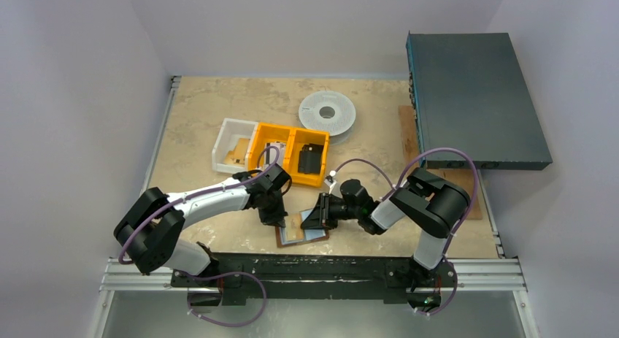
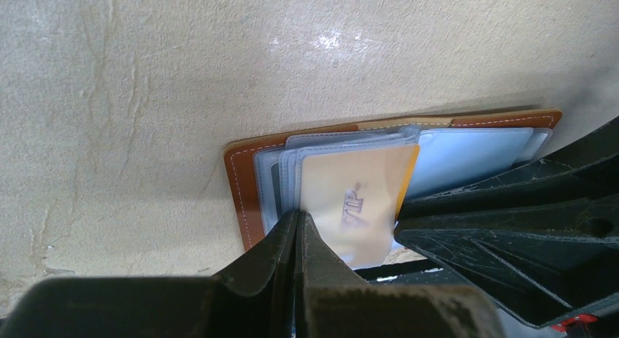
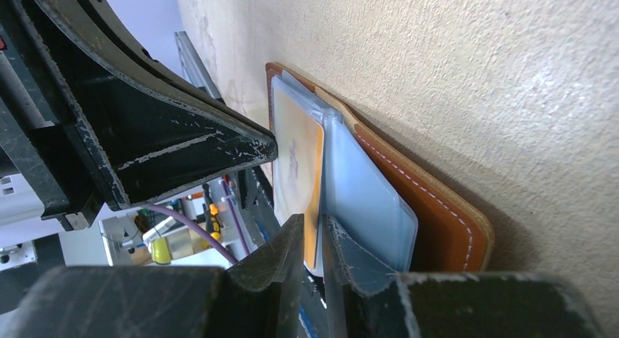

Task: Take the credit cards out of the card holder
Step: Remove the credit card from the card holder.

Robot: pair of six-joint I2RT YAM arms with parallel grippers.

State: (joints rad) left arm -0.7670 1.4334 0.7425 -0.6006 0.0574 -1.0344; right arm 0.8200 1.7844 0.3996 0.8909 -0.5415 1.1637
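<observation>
The card holder [image 1: 301, 235], brown leather with clear sleeves, lies open near the table's front edge. A cream credit card [image 2: 350, 199] with an orange edge and "VIP" lettering sticks out of a sleeve. My left gripper [image 2: 298, 215] is shut, with thin sleeve edges between its fingers. Its tips pinch the sleeve edges at the holder's [image 2: 241, 185] left side. My right gripper [image 3: 314, 225] is partly open around the protruding edge of that card [image 3: 295, 163], just off the holder's [image 3: 438, 214] rim. In the top view both grippers meet over the holder, left [image 1: 276, 217] and right [image 1: 315, 215].
Behind the holder stand an orange two-compartment bin [image 1: 288, 154] with a black item [image 1: 309, 158] and a white bin [image 1: 233, 144]. A grey filament spool [image 1: 328, 113] lies further back. A large dark box [image 1: 474, 97] overhangs the right side.
</observation>
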